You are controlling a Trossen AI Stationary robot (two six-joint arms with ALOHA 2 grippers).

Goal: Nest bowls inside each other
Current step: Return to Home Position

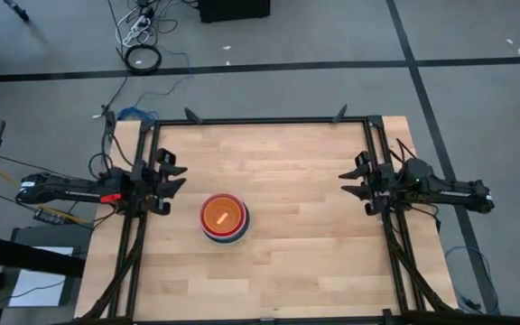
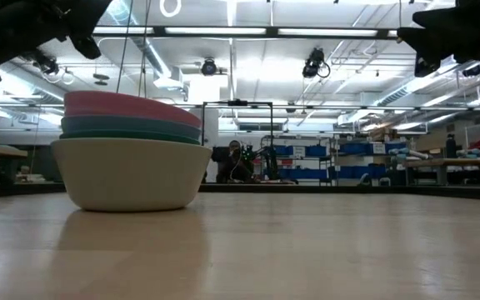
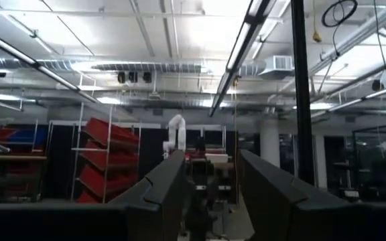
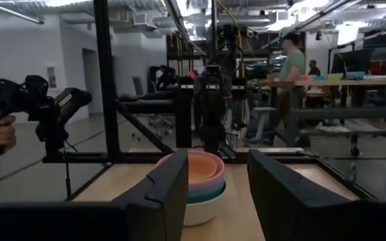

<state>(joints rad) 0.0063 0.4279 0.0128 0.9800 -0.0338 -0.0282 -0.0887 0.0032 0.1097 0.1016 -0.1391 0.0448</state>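
Overhead, we see the bowls (image 1: 225, 218) nested in one pile on the table (image 1: 296, 271), left of centre. The left gripper (image 1: 177, 173) and right gripper (image 1: 348, 176) sit at opposite side edges, well apart from it. Low down, the bowls (image 2: 132, 162) stand upright, grey-white outermost. Each wrist view shows its own fingers spread, holding nothing. We judge the nesting done; only parking the arms is left.

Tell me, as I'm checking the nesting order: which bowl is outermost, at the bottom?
The pale grey-white bowl: it alone rests on the table; the teal bowl and pink bowl sit inside it.
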